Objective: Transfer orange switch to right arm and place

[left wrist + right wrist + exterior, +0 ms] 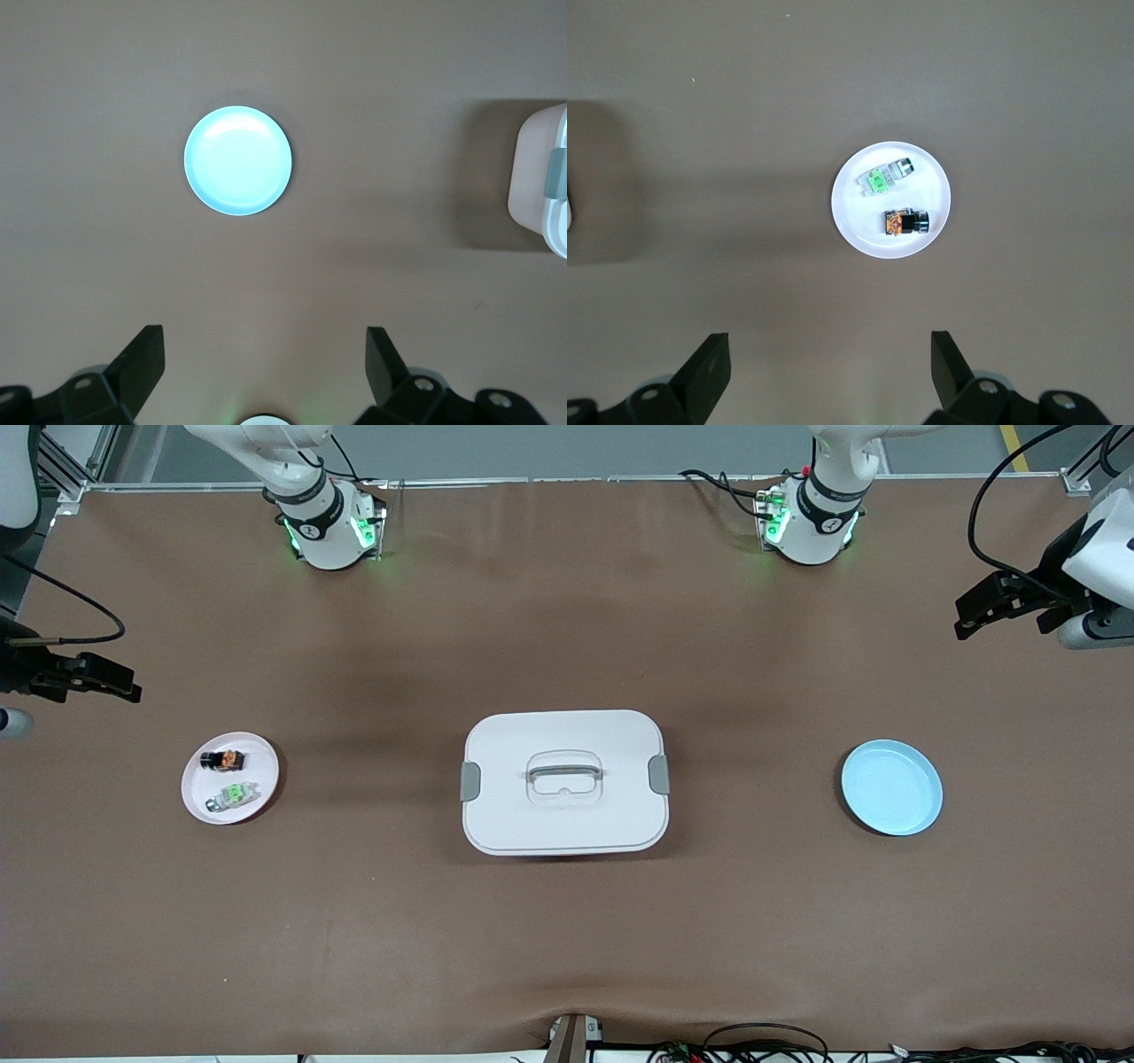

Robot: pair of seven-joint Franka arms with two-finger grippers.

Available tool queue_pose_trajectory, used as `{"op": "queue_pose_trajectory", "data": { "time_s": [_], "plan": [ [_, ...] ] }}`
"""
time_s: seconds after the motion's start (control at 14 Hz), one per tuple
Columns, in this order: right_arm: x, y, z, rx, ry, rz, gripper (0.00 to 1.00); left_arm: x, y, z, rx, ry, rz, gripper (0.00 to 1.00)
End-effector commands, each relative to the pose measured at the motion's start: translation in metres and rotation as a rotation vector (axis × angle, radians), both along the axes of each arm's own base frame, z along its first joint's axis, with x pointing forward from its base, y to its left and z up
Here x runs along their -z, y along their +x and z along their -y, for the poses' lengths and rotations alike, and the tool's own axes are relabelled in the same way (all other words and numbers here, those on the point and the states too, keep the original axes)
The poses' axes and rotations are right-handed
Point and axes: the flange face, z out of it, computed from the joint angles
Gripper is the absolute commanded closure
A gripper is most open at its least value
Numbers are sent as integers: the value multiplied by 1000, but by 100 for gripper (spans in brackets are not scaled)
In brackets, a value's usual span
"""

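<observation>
Both arms up and waiting, nothing picked yet. The orange switch (225, 760) lies on its side on the pink plate (199, 797) at the right arm's end of the table, with a green-topped part (234, 794) beside it on the same plate, nearer the front camera.

The right pincer (97, 676) hangs empty, fingers spread wide, over bare table close to that plate, and its wrist view looks straight down on the switch (904, 221). The left pincer (997, 607) is just as wide and empty, up over the opposite end near the blue plate (891, 787), with the white lidded box (564, 781) between the two plates.

So here's the rub: the switch is well apart from the left pincer and near the right one. Its long axis seems to run along the table's length, orange end toward the box. I'd say whichever arm goes first wants its fingers set across that axis, clear of the green part
</observation>
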Motion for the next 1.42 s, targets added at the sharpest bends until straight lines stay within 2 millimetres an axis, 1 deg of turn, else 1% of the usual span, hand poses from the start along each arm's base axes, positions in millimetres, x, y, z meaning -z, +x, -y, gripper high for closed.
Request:
{"op": "queue_pose_trajectory", "data": {
  "time_s": [0.0,0.07,0.28,0.5,0.78,1.14,1.35],
  "plan": [
    [-16,-9,-14,13,3,15,0,-6,-6,0,19,-10,-2,0],
    [-20,-11,-18,7,-1,23,0,-6,-6,-1,18,-10,-2,0],
    [-21,-11,-16,8,-1,24,0,-4,-4,1,21,-11,-4,0],
    [-21,-11,-14,13,-3,26,0,-4,-4,2,22,-11,-2,0],
    [-21,-12,-2,33,-3,26,0,-6,-6,2,24,-10,-2,0],
    [-21,-11,-3,31,-3,28,0,-6,-6,2,24,-10,-4,0],
    [-23,-13,0,36,-3,31,0,-7,-7,2,22,-10,-2,0]
  ]
}}
